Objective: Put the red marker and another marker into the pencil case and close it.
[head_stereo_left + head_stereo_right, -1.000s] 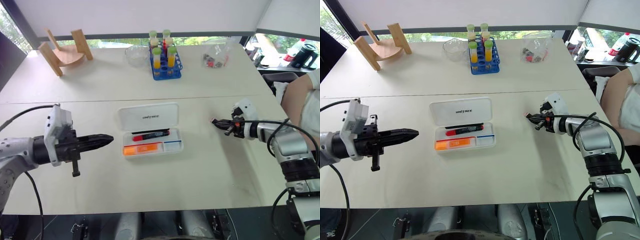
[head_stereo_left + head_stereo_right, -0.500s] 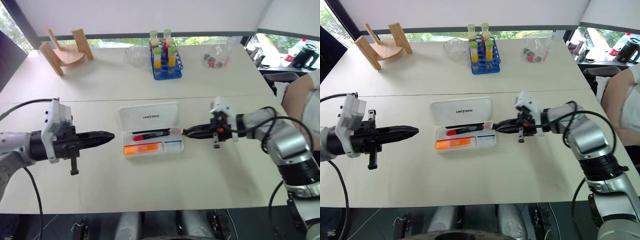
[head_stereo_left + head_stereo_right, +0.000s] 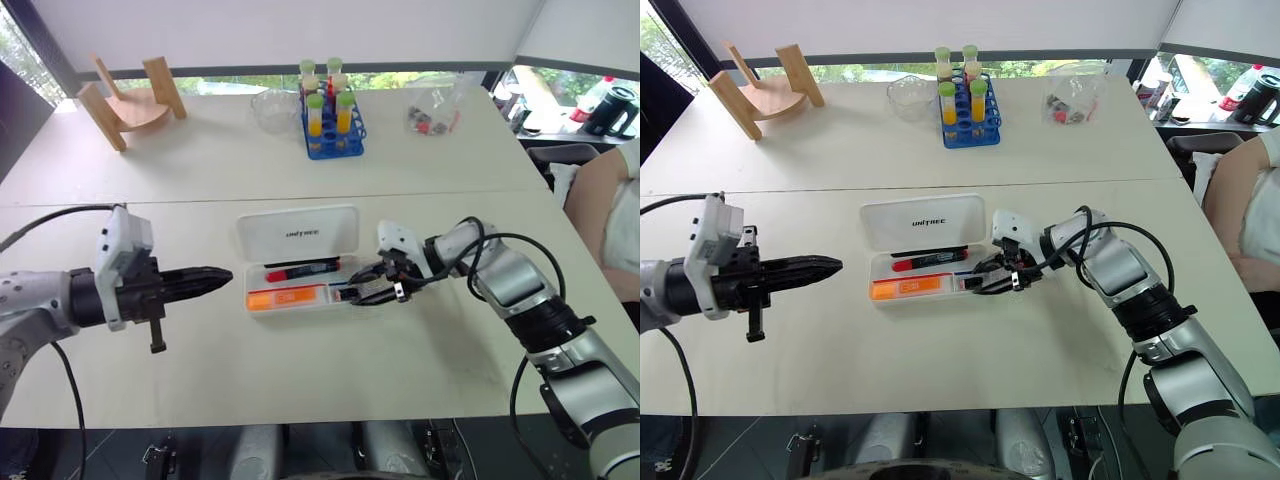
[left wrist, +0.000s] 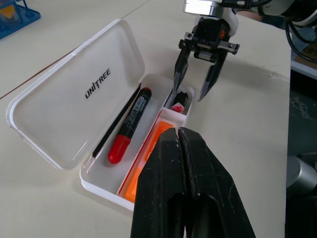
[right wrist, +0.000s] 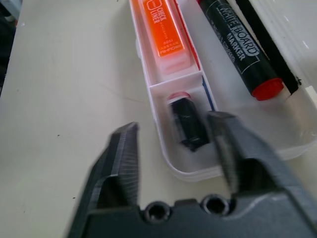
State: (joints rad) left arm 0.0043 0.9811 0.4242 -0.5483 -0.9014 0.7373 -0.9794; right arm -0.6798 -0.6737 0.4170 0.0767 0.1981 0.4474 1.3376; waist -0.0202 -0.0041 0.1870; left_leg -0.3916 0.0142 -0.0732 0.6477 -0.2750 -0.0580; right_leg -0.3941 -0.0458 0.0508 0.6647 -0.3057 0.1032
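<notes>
Right gripper [image 3: 985, 284] is at the middle of the head picture, its two black fingers spread wide apart. One finger is over the small end pocket of the pencil case [image 3: 923, 217] and the other is over the table [image 3: 940, 360] just outside the case wall. It pinches nothing.

Left gripper [image 3: 830, 266] is at the left of the picture, a little way from the case. Its two fingers are pressed tight together with nothing between them, and it points at the case.

Lying open in the middle of the picture is the white case, with its lid flat on the table behind the tray. Inside the tray the red marker [image 3: 300, 270] lies in the long back part, next to a thin black pen [image 4: 116, 122]. In the front part lies the orange highlighter [image 3: 285, 297]. A small black thing with a red end [image 5: 187, 120] sits in the little end pocket, right under the spread fingers.

At the top of the picture stand a blue rack of tubes [image 3: 330, 125], a clear bowl [image 3: 272, 108] and a wooden stand [image 3: 128, 100]. At the right edge is a person's arm [image 3: 605, 225].
</notes>
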